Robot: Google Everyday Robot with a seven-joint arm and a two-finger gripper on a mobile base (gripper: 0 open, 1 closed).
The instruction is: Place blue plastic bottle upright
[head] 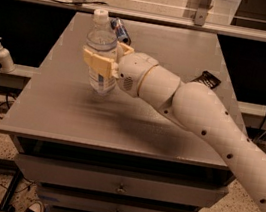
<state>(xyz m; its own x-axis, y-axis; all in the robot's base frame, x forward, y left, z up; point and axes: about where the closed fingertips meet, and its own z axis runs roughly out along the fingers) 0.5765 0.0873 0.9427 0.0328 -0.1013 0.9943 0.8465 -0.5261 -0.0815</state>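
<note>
The blue plastic bottle point(102, 47) is clear and pale, with a white cap on top and a white label. It stands nearly upright over the left middle of the grey table point(71, 113), its base at or just above the top. My gripper point(102, 65) is shut on the bottle around its middle, its tan fingers point(96, 61) wrapped across the label. My white arm reaches in from the lower right.
A small shiny can point(121, 30) lies on its side at the table's back, behind the bottle. A dark flat object point(206, 79) lies near the right edge. A white pump-dispenser bottle point(0, 54) stands off the table at left. Drawers sit below.
</note>
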